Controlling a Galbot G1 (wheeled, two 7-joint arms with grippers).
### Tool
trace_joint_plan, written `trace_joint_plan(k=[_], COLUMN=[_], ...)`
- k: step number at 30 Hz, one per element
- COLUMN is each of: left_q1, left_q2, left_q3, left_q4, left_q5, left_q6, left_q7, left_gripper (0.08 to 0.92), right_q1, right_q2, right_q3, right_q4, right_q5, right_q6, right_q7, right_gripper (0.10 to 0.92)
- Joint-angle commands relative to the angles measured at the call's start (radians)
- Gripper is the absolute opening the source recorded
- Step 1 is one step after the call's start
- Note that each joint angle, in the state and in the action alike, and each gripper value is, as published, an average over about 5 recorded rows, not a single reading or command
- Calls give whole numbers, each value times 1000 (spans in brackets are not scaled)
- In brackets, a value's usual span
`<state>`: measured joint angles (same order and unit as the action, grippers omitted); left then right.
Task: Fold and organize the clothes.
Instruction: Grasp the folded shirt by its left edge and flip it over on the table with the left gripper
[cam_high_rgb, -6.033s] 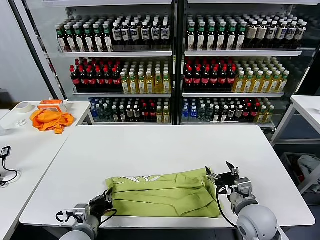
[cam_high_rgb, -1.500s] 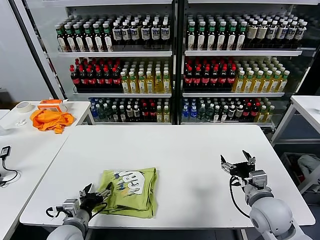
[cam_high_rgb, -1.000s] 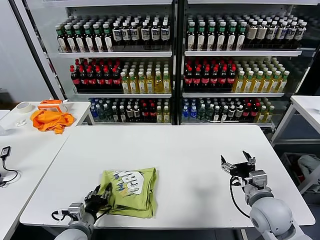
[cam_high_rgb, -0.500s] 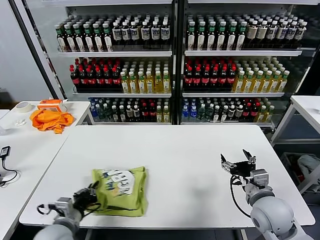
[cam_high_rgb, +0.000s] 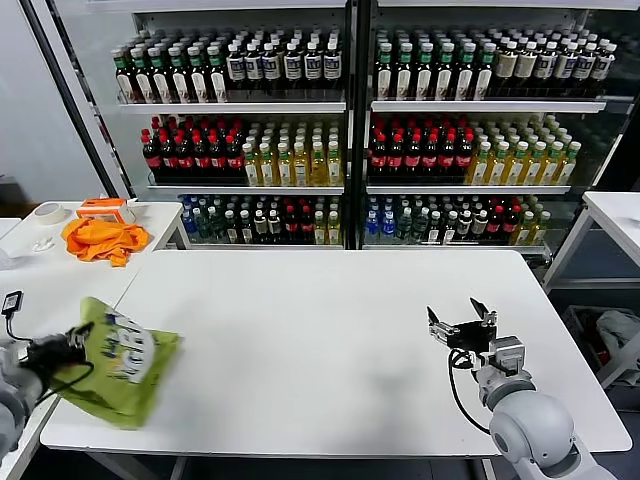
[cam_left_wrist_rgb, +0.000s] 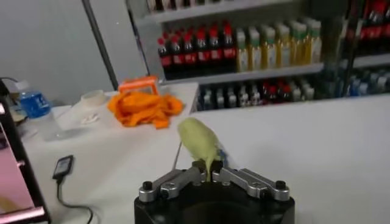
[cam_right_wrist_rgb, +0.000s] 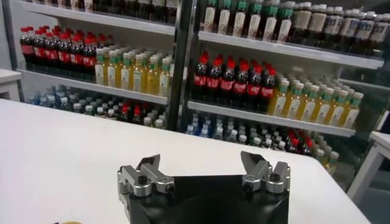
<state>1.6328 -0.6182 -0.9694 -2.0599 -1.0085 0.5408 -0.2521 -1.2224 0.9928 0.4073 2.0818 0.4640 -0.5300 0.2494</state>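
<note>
The lime yellow-green T-shirt (cam_high_rgb: 122, 372) is folded into a small bundle with its printed graphic showing. It hangs tilted over the left edge of the white table (cam_high_rgb: 330, 330). My left gripper (cam_high_rgb: 62, 349) is shut on one edge of it, at the far left between the two tables. In the left wrist view the jaws (cam_left_wrist_rgb: 207, 173) pinch a fold of the lime T-shirt (cam_left_wrist_rgb: 198, 139). My right gripper (cam_high_rgb: 459, 326) is open and empty above the table's right part. It also shows open in the right wrist view (cam_right_wrist_rgb: 204, 170).
A side table (cam_high_rgb: 40, 280) on the left bears an orange cloth (cam_high_rgb: 100, 240), an orange box (cam_high_rgb: 104, 208), a tape roll (cam_high_rgb: 45, 213) and a black device with a cable (cam_high_rgb: 10, 303). Shelves of bottles (cam_high_rgb: 340, 130) stand behind.
The long shirt was folded to a small bundle. My left gripper took hold of it and carried it left, off the table's front to its left edge. The right gripper stayed open and shifted slightly.
</note>
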Motion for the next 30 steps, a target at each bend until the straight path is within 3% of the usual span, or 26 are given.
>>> trace_joint_plan(k=[1, 3, 7, 21, 30], left_q1=[-86, -102, -164, -399, -486], left_q2=[-380, -465, -534, -566, -615], left_q3=[490, 565, 628, 639, 716], left_q4=[-311, -295, -214, -71, 33], left_q5=[37, 97, 130, 108, 101], left_q6=[34, 29, 10, -23, -19], left_q7=[-57, -36, -35, -109, -84], left_gripper=[98, 98, 98, 98, 98], right_q1=[-8, -4, 11, -13, -24], right_q2=[17, 19, 8, -5, -5], right_q3=[-37, -54, -58, -30, -17], right_q4=[12, 19, 17, 16, 23], right_q5=[-9, -19, -22, -29, -30], right_q6=[-14, -24, -32, -33, -33], right_q7=[11, 20, 24, 26, 22], right_gripper=[823, 823, 823, 823, 823])
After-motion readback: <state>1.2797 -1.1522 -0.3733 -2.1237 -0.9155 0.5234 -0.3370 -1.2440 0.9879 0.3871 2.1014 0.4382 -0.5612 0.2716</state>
